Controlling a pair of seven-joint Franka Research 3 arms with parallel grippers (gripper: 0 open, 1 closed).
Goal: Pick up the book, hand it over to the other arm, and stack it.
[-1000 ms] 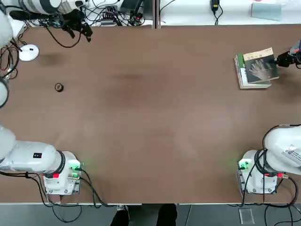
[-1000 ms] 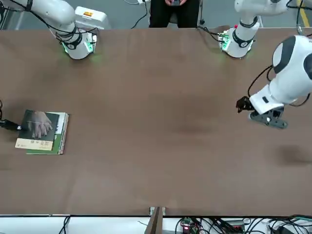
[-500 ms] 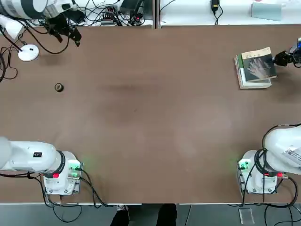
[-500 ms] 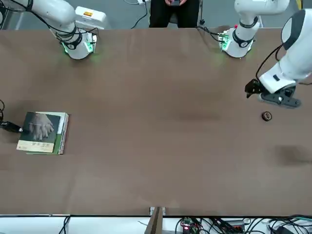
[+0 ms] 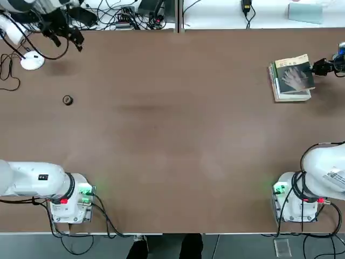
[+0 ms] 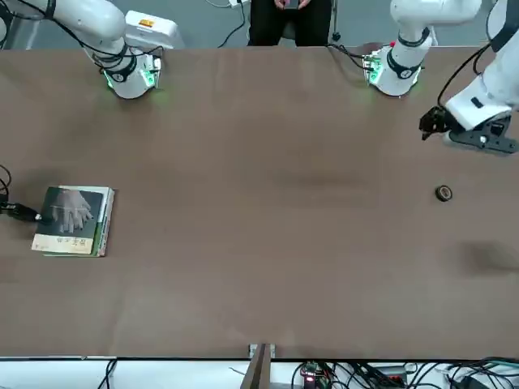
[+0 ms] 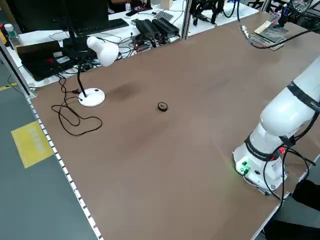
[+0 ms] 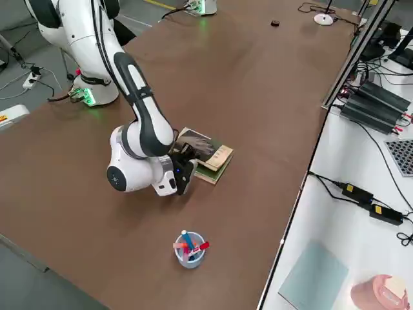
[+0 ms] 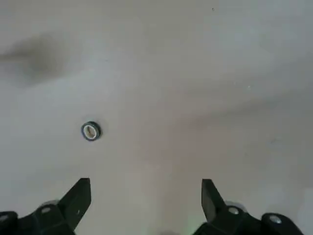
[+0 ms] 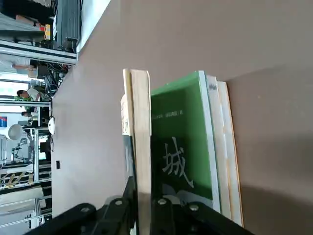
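The book (image 5: 294, 74), a thin paperback with a dark cover and a pale hand on it, lies across the top of a green-and-white book (image 5: 277, 86) at the table's far right. My right gripper (image 5: 318, 67) is shut on the book's outer edge. In the right wrist view the book (image 10: 142, 142) stands edge-on between the fingers, with the green-and-white book (image 10: 178, 142) beside it. My left gripper (image 5: 67, 36) hangs open over the far left corner, with nothing between its fingers (image 9: 80, 196).
A small round ring (image 5: 67, 100) lies on the left part of the table. A white desk lamp (image 5: 32, 60) stands on the table near its far left corner. A cup of pens (image 8: 189, 248) sits near the right edge. A person (image 6: 288, 16) stands behind the robot's side.
My left gripper has drawn back toward the far left corner. The book has turned slightly in my right gripper, sitting more squarely on the green-and-white book.
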